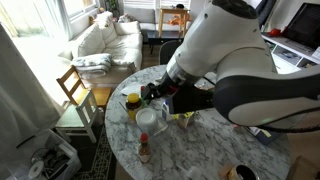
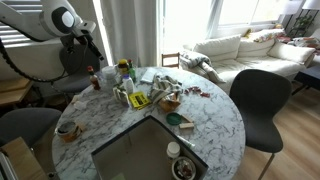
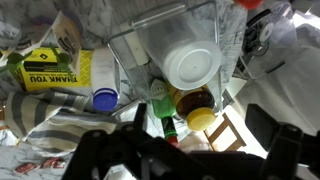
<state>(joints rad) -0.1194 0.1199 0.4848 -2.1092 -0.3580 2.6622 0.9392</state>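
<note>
My gripper (image 3: 190,162) is open and empty; its two dark fingers frame the bottom of the wrist view. Between and just beyond them stand a brown jar with a yellow lid (image 3: 198,112), a green-necked sauce bottle (image 3: 165,118) and a clear container with a white lid (image 3: 192,66). In an exterior view the gripper (image 1: 158,96) hovers over the marble table (image 1: 205,145), close to the yellow-lidded jar (image 1: 132,101) and a white cup (image 1: 147,119). In an exterior view the gripper (image 2: 95,58) hangs above the cluster near the table's far edge (image 2: 124,68).
A yellow "THANK YOU" packet (image 3: 50,70) and a blue cap (image 3: 104,98) lie beside the cluster. A red-capped sauce bottle (image 1: 144,150) stands near the table's edge. A wooden chair (image 1: 75,90), a sofa (image 1: 105,40) and a dark chair (image 2: 260,95) surround the table.
</note>
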